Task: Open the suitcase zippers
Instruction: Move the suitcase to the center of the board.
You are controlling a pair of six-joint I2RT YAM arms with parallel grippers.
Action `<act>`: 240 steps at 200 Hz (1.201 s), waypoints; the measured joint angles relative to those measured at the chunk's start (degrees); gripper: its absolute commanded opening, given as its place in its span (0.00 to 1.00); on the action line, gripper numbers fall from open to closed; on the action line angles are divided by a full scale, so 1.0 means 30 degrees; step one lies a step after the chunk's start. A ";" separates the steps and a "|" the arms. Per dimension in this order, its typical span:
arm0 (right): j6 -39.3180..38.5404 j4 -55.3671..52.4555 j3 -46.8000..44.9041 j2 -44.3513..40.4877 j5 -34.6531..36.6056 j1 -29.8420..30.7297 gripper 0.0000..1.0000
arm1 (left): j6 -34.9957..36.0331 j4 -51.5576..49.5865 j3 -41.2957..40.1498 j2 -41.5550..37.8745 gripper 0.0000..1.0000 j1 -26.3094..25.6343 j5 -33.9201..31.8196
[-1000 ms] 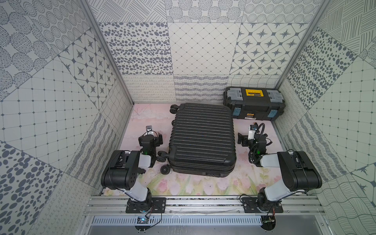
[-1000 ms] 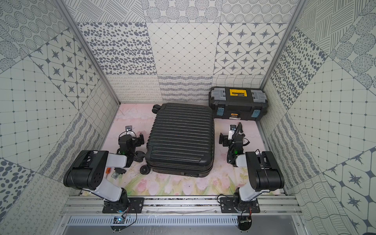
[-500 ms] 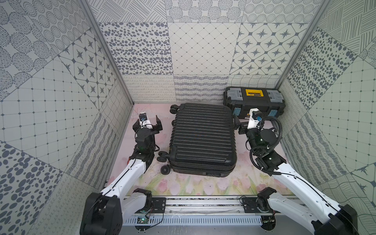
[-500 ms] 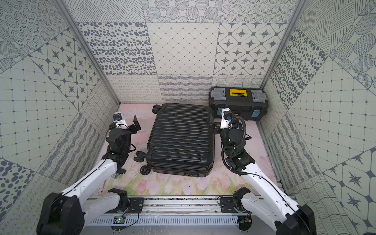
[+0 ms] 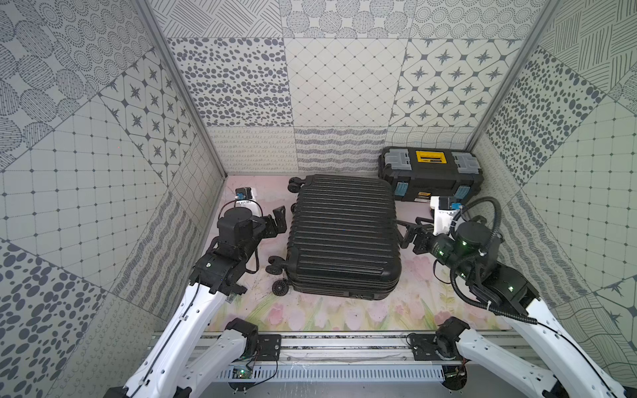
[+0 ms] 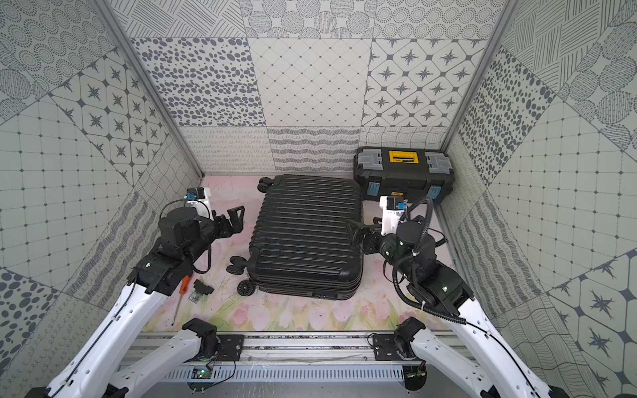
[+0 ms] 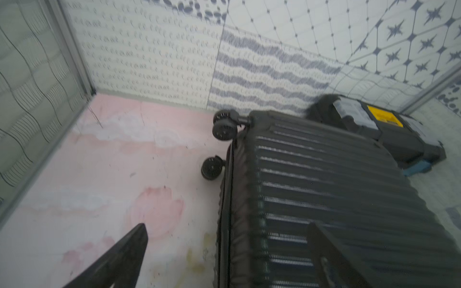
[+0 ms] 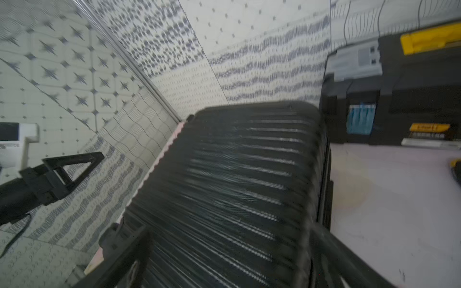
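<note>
Both arms are reaching forward from the near rail, elbows raised, forearms angling down toward the suitcase (image 5: 344, 234), which is lying flat and closed on the floral mat (image 5: 344, 315) between them. The left gripper (image 5: 277, 220) is hanging just beside the suitcase's wheeled side, jaws spread wide and holding nothing. In its wrist view one finger (image 7: 119, 256) is sitting over the mat and the other over the ribbed shell, with the zippers (image 7: 230, 187) running along the side seam between them, shut as far as the blur allows. The right gripper (image 6: 358, 234) is hovering at the suitcase's opposite edge, also wide open and empty; whether it is touching the suitcase, I cannot tell. An orange-handled screwdriver (image 6: 184, 284) is lying on the mat near the suitcase's near wheel (image 6: 245, 287). The toolbox (image 5: 431, 172) is sitting just beyond the suitcase's far corner on the right arm's side. Versus a second ago: both arms are now unfolded from a low tuck, grippers lifted well up above the mat; jaw spread is unchanged and the suitcase is unmoved.
</note>
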 measured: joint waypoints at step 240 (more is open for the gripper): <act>-0.0729 -0.3869 1.3573 1.9205 -0.6098 -0.4932 0.97 | -0.5785 0.0364 0.4014 1.1045 0.93 0.3118 0.9989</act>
